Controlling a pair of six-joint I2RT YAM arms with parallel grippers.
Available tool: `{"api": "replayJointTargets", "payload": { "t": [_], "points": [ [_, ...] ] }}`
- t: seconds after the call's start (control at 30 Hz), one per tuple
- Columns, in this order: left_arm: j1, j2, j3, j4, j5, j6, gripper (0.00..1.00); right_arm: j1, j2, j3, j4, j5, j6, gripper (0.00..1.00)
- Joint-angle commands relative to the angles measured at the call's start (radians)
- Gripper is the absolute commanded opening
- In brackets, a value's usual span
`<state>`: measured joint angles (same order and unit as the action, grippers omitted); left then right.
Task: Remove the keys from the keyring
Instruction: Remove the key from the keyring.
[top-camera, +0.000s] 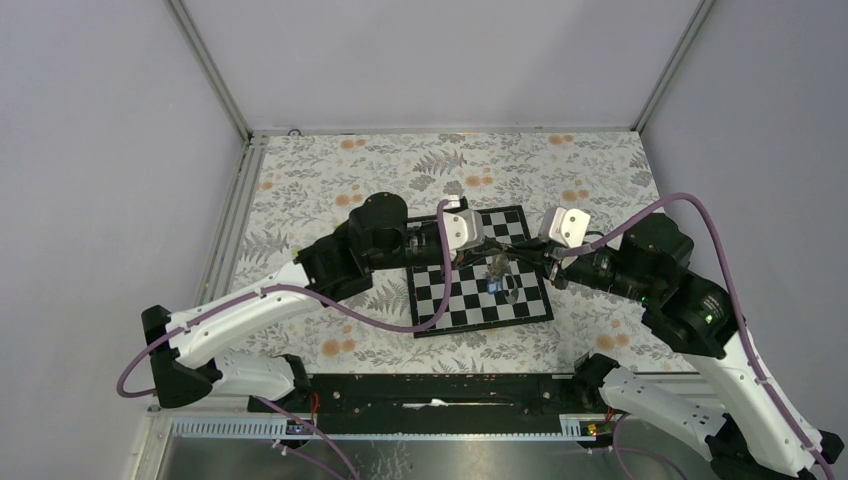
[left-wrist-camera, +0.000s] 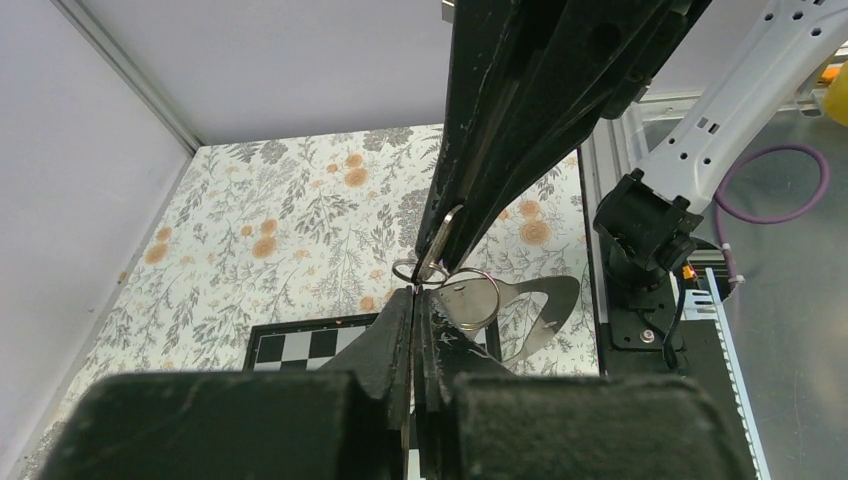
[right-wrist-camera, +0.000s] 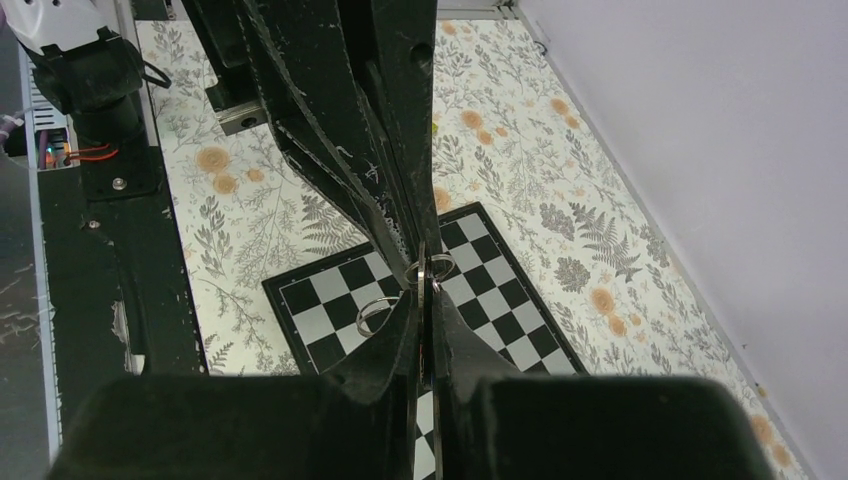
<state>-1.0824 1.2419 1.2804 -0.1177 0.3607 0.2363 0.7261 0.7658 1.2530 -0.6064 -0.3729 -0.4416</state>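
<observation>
The keyring (left-wrist-camera: 410, 270) is clamped by the left tool (left-wrist-camera: 413, 293) from nine o'clock and the right tool (right-wrist-camera: 421, 297) from three.

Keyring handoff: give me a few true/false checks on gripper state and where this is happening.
1. The left gripper and right gripper meet above the chessboard. True.
2. The left gripper is wide open. False: both grippers are shut on the keyring.
3. The keyring's metal rings sit between the two gripper tips. True.
4. The chessboard lies on bare wood. False: it lies on a floral-patterned table.
</observation>
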Motion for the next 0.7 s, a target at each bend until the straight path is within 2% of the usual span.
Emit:
{"api": "replayJointTargets", "payload": {
  "t": [0.0, 0.03, 0.17, 0.27, 0.5, 0.67],
  "points": [
    [0.003, 0.011, 0.043, 0.020, 0.016, -0.013, 0.00, -0.002, -0.012, 0.040, 0.073, -0.049, -0.006, 0.00],
    [0.003, 0.009, 0.038, 0.024, 0.014, -0.017, 0.01, -0.003, -0.016, 0.039, 0.077, -0.043, -0.006, 0.00],
    [0.002, -0.018, -0.011, 0.082, 0.006, -0.035, 0.24, -0.003, -0.031, 0.042, 0.078, -0.019, -0.008, 0.00],
    [0.002, -0.043, -0.051, 0.125, 0.005, -0.051, 0.34, -0.003, -0.033, 0.043, 0.069, 0.001, -0.015, 0.00],
    [0.002, -0.084, -0.124, 0.216, -0.016, -0.091, 0.37, -0.003, -0.045, 0.034, 0.094, 0.020, -0.005, 0.00],
    [0.002, -0.120, -0.219, 0.388, -0.054, -0.142, 0.37, -0.003, -0.043, 0.031, 0.100, 0.021, 0.008, 0.00]
  ]
}}
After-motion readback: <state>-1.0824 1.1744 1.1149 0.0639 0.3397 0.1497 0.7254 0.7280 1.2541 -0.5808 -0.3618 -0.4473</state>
